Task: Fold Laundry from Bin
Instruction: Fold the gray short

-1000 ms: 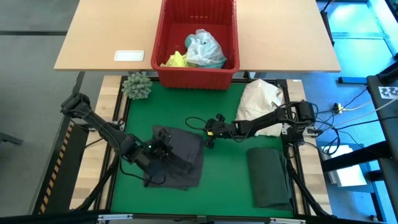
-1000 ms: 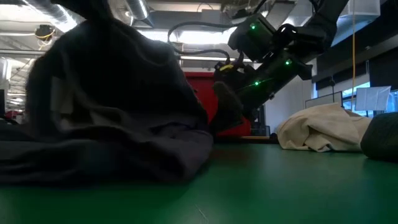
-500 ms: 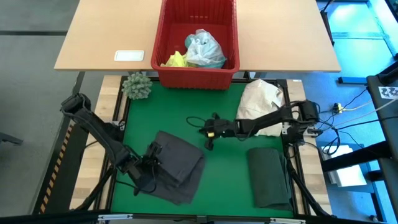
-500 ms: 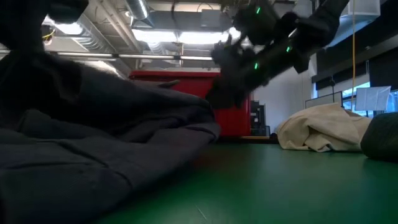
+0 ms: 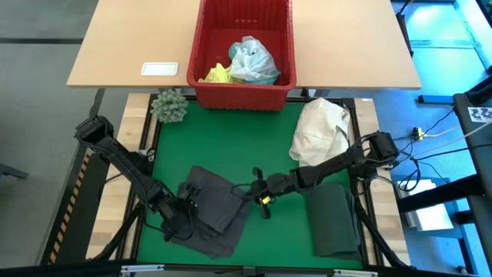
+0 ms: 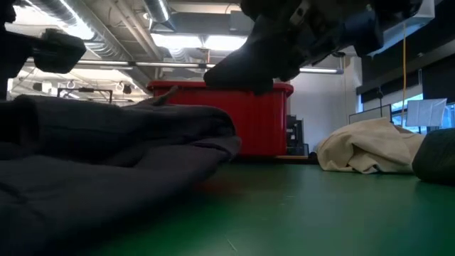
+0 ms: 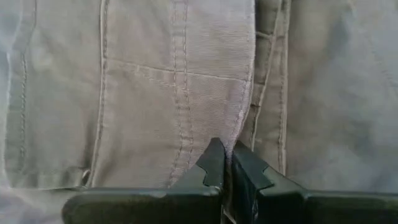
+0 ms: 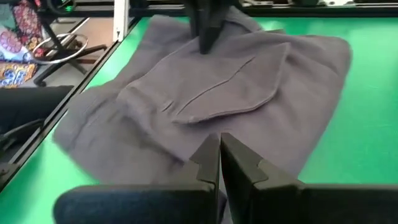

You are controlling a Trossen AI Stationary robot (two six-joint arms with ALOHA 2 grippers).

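We see the left arm stretched low from the table's left edge toward the front, its left gripper (image 5: 187, 206) pressed onto the left part of the folded grey cloth garment (image 5: 214, 211), which lies on the green mat (image 5: 269, 150) at front left. In the left wrist view its fingers (image 7: 211, 165) are closed together, tips against a stitched seam of the grey fabric (image 7: 155, 93); whether they pinch cloth we cannot tell. The right arm reaches from the right side low across the mat, and the right gripper (image 5: 260, 191), fingers shut with nothing between them, hovers just beside the garment's right edge. The bright red slotted plastic crate (image 5: 241, 94) sits on the wooden table beyond the mat, holding a pale bluish-white bundle (image 5: 252, 61) and yellow (image 5: 217, 75) cloth. A folded dark green garment (image 5: 332, 218) lies at front right.
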